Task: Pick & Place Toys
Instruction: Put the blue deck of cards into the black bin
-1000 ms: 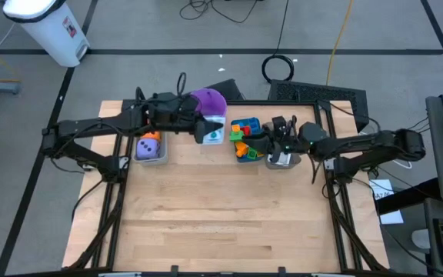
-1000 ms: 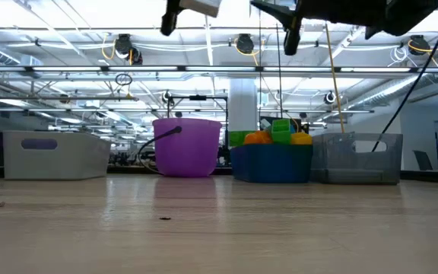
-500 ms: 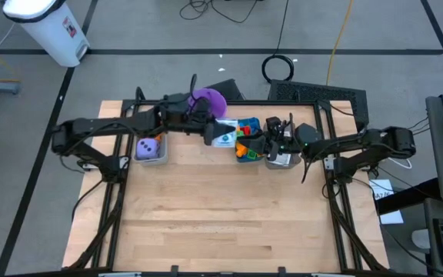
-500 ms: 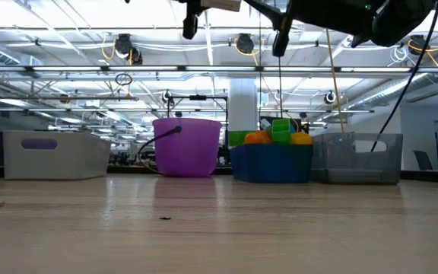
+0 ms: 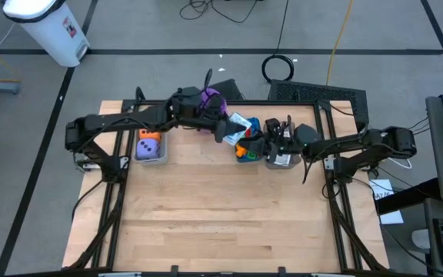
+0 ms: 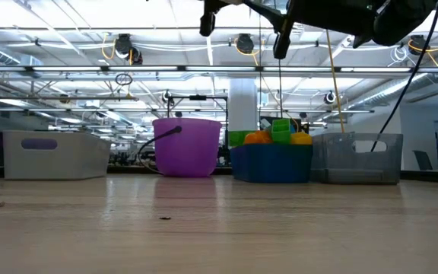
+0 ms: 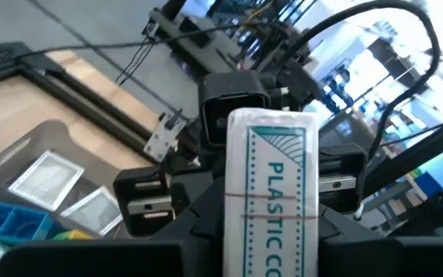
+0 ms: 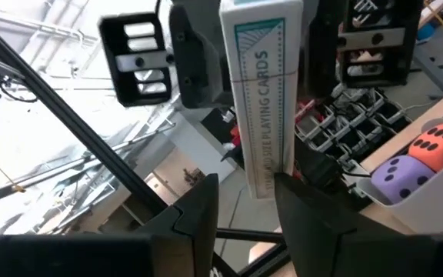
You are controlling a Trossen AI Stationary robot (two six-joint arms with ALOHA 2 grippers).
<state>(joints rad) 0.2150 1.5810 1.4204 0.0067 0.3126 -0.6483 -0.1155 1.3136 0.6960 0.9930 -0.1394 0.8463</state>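
My left gripper (image 5: 229,129) clamps the card box (image 7: 272,188); I'd steady it near the bench's back edge while the half-open, empty right gripper (image 8: 241,200) closes squarely.

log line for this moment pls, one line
left claw: shut on card box, over blue bin | right claw: open, facing card box, not gripping | clear bin: cards inside

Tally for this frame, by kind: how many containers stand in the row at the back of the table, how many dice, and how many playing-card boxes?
Containers: 4 (grey bin, purple bucket, blue bin, clear bin)
Dice: 2 (orange die, purple die)
Playing-card box: 1
Total: 7
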